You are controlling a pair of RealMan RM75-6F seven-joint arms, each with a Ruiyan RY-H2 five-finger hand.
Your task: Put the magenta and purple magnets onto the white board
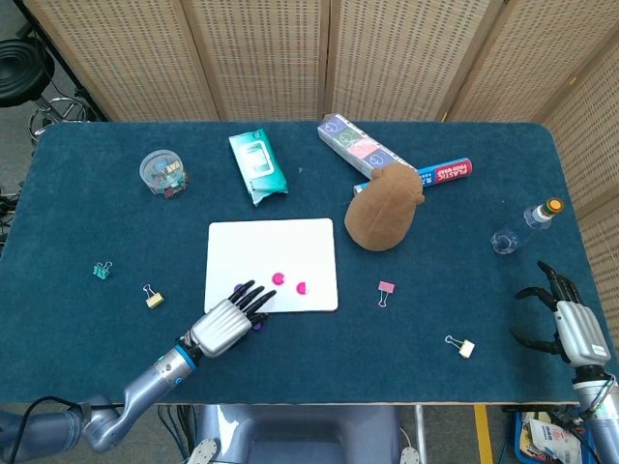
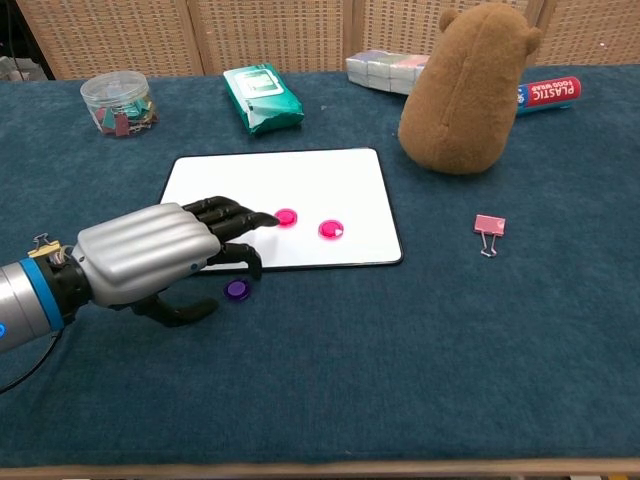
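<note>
The white board (image 1: 271,246) (image 2: 300,180) lies flat in the middle of the blue table. Two magenta magnets sit on its near part, one (image 1: 279,278) (image 2: 286,217) to the left of the other (image 1: 302,288) (image 2: 330,229). A purple magnet (image 2: 237,289) lies on the cloth just in front of the board's near edge. My left hand (image 1: 224,322) (image 2: 150,255) is low over the board's near-left corner with its fingers stretched toward the left magenta magnet and its thumb beside the purple magnet, holding nothing. My right hand (image 1: 564,324) hovers at the near right edge, fingers apart and empty.
A brown plush bear (image 1: 384,208) (image 2: 468,90) stands right of the board. A green wipes pack (image 1: 256,166), a jar of clips (image 1: 162,172) and a patterned box (image 1: 360,147) lie behind. A pink binder clip (image 1: 386,290) (image 2: 489,230) and a small bottle (image 1: 527,224) lie to the right.
</note>
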